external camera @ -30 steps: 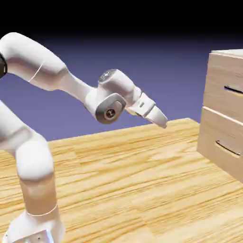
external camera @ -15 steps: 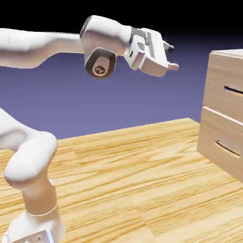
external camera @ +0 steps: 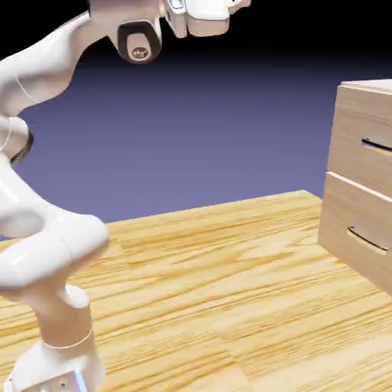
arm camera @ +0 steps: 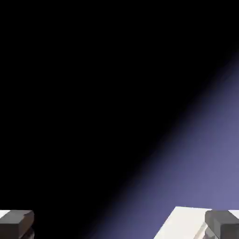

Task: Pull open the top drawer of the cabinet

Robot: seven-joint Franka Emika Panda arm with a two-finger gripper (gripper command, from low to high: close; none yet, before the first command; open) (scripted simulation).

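Climbing steadily over the last second, the pincer has left mid-frame and now sits at the top edge of the exterior view, largely cut off. Its fingertips stand wide apart in the hand view, nothing between them, only dark backdrop ahead. Well off at the right edge stands the cabinet, its top drawer shut. Rigid wood; I judge it slides stiffly, best gripped mid-handle, which looks thin and slippery.

Tool at top edge, high above table; cabinet far right.
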